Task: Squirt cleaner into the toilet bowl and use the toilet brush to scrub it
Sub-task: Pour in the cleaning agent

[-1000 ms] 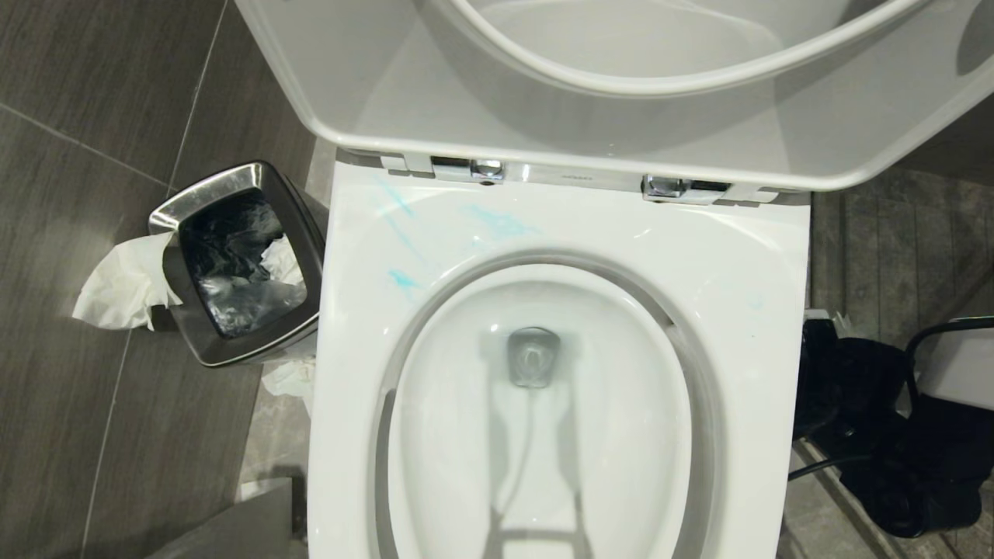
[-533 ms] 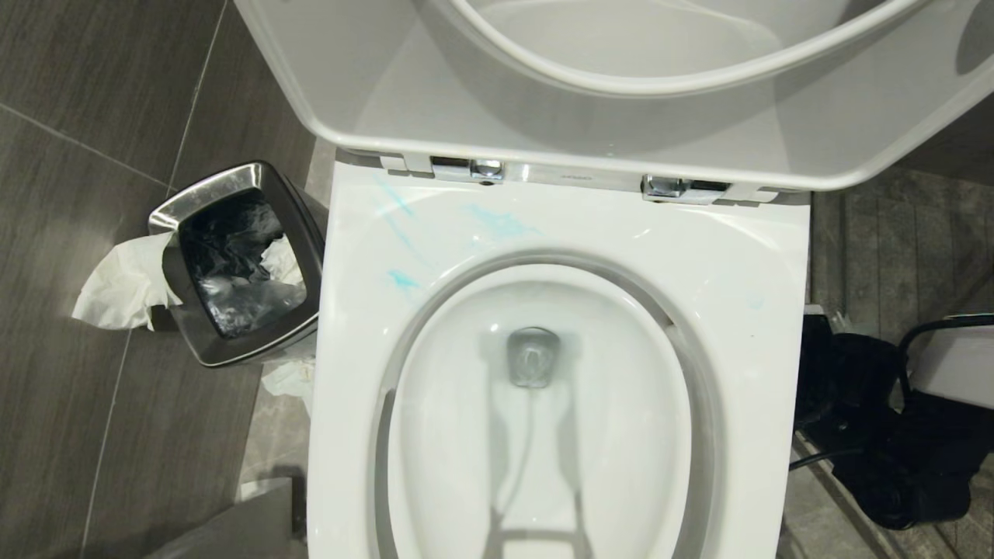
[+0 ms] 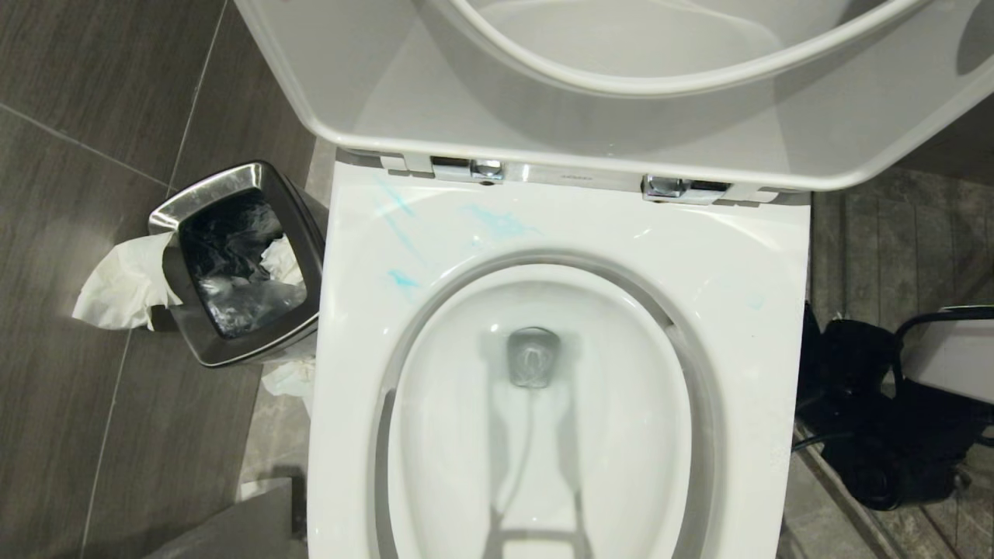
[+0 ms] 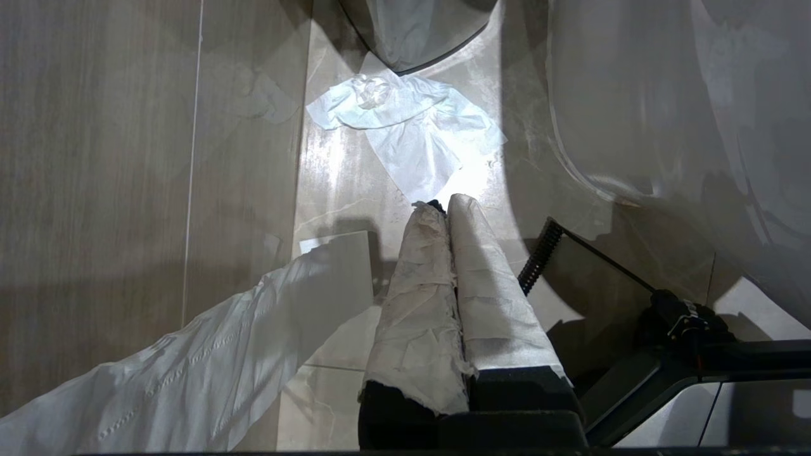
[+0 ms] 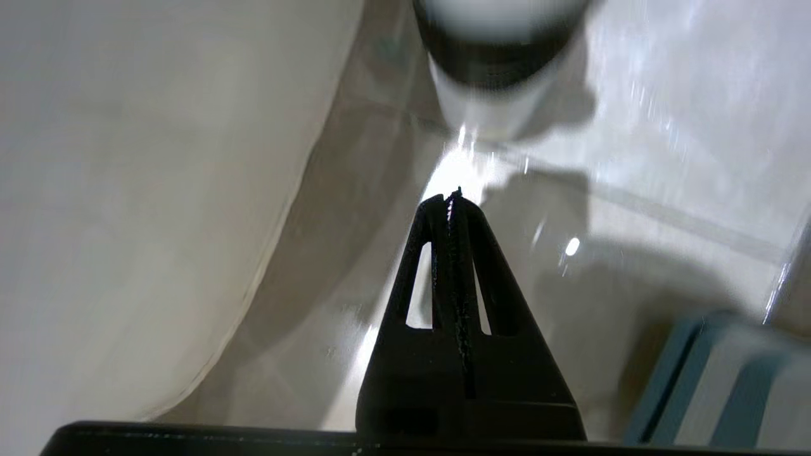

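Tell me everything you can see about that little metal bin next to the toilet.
The waste bin is small and squarish, with a shiny steel rim and rounded corners. It stands open on the dark tiled floor, close against the toilet bowl on the robot's left. A black liner with crumpled rubbish fills it. White tissue paper hangs over its outer edge, and more lies on the floor beside it.

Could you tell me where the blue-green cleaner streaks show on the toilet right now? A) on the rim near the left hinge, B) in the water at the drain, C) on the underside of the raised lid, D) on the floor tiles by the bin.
A: the cleaner shows as pale streaks on the toilet bowl's rim below the left hinge, while the water at the drain looks untinted.
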